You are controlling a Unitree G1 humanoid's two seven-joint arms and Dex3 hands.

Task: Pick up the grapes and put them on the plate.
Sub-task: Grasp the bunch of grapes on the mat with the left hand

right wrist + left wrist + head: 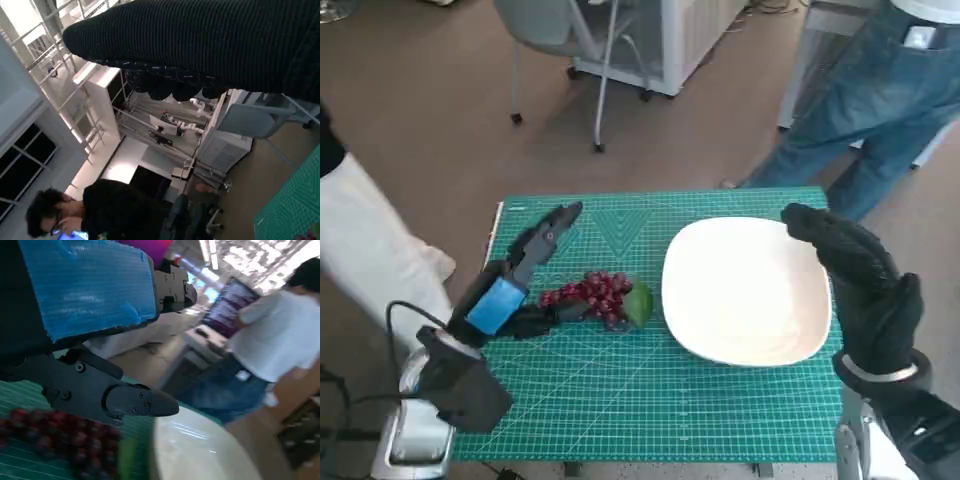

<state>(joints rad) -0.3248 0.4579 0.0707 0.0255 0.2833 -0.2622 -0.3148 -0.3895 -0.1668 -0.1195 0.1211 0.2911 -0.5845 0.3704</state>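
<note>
- the left hand (525,275) hangs low over the green cutting mat (620,400), fingers spread apart and holding nothing; its long fingers (552,228) point away from the robot, its thumb reaches sideways toward the fruit.
- the grapes (592,293), a dark red bunch with a green leaf (638,304) at the end farther from the hand, lie on the mat just beside the left hand on its thumb side; the thumb tip comes right up to the near end of the bunch, though whether it touches cannot be told.
- in the left wrist view the grapes (55,435) show blurred beneath the black fingers (135,402), not enclosed by them.
- the white plate (745,290) sits past the grapes from the left hand, its rim just beside the leaf.
- the right hand (860,285), in its black glove, is raised over the plate's far edge, well apart from the grapes; it holds nothing, fingers loosely extended.
- a person in jeans (880,100) stands beyond the table.
</note>
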